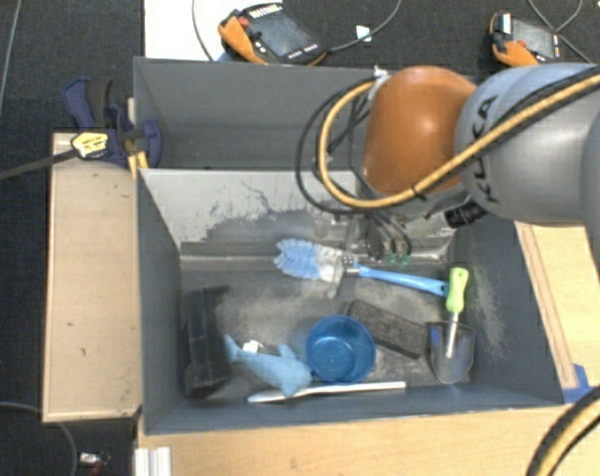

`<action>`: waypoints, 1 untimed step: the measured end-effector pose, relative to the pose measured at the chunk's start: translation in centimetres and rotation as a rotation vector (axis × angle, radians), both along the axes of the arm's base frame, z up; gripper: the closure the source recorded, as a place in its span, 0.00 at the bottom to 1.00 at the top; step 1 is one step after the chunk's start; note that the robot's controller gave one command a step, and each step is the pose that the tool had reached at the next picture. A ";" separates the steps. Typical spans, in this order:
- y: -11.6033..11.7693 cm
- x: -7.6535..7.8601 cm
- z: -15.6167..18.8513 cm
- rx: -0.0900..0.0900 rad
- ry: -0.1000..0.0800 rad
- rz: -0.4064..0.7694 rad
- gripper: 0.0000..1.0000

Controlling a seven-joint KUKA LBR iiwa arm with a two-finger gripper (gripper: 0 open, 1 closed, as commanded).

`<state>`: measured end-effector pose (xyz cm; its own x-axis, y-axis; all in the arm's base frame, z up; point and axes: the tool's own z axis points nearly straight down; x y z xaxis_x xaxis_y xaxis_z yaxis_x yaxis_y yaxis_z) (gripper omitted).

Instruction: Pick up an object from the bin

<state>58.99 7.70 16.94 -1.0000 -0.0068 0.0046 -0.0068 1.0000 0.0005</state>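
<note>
Carefully now: your gripper [344, 262] sits low over the blue bottle brush [301, 260] at the bin's [159, 296] back-centre. Its opening can't be told, so centre on the brush's neck before closing.

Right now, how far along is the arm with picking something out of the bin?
Nothing is lifted yet. The gripper is down over the blue-handled brush, near its bristles; whether it grips is unclear. The brush, blue bowl and green-handled scoop lie on the bin floor. Lifting one out remains.
</note>
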 end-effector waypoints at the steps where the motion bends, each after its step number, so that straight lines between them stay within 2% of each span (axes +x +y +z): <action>1: 0.0 0.2 0.5 0.001 -0.008 -0.003 0.00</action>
